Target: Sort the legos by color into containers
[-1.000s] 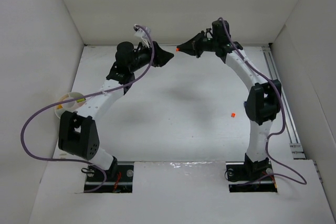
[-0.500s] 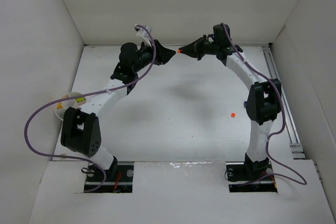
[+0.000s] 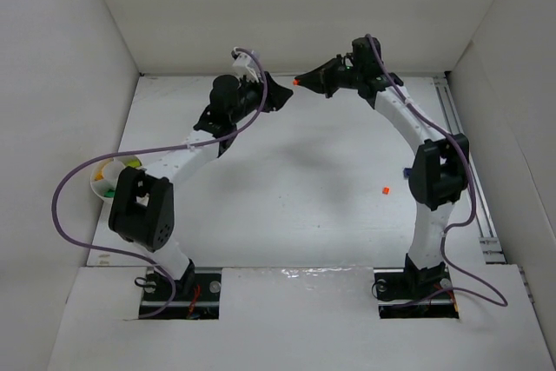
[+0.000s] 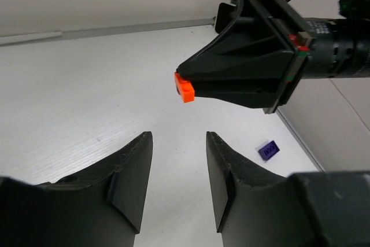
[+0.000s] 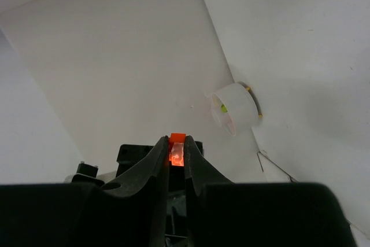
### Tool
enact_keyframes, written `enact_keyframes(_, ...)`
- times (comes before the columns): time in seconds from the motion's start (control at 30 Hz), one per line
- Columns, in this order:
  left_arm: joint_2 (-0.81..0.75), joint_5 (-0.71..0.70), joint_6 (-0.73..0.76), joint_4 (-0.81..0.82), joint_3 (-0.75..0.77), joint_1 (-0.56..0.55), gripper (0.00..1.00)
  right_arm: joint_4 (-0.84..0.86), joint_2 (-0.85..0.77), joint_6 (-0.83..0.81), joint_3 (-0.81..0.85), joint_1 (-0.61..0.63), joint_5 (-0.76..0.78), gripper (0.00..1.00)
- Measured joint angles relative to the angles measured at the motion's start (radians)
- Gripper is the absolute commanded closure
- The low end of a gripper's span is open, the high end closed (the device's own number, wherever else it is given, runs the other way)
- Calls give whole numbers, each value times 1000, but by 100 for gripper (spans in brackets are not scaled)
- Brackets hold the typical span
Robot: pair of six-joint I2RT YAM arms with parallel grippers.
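Since a second ago the left arm's elbow has swung rightward, baring more of the round, thin-walled whitish cup [image 3: 99, 183] by the left wall, where yellow and green bricks [image 3: 129, 163] show inside. Farther out on the matte white floor [image 3: 287, 188] a loose orange brick [image 3: 385, 189] lies alone, well apart from both arms, and a small purple-blue brick [image 4: 268, 150] rests flat near the right arm. At the far end the grippers face each other nose to nose. The left gripper [image 4: 179, 137] has its black, wedge-shaped plastic fingers parted with nothing between them. The right gripper [image 5: 177, 153] has its tapered black jaws clenched on a tiny glossy orange lego [image 4: 185, 88], held in the air just beyond the left fingertips and not touching them.
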Motion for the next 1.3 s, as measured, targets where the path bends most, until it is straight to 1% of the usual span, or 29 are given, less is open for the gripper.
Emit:
enact_keyframes(0.07,9,-11,2,-8,0,1,56,-2,0,-5,5,6,4,100)
enact_keyframes(0.13,15,-16,3,-12,0,0,56,-3,0,-10,7,9,6,100)
enact_keyframes(0.2,19,-19,4,-14,0,1,54,-6,0,-10,10,11,7,100)
enact_keyframes(0.9,56,-26,19,-8,58,1,54,-7,0,-14,15,20,9,100)
enact_keyframes(1.0,64,-26,24,-9,61,0,56,-7,0,-14,15,24,8,100)
enact_keyframes(1.27,67,-26,34,-5,76,1,57,-7,0,-18,15,36,3,100)
enact_keyframes(1.3,68,-26,34,-5,78,0,59,-7,0,-18,15,38,2,100)
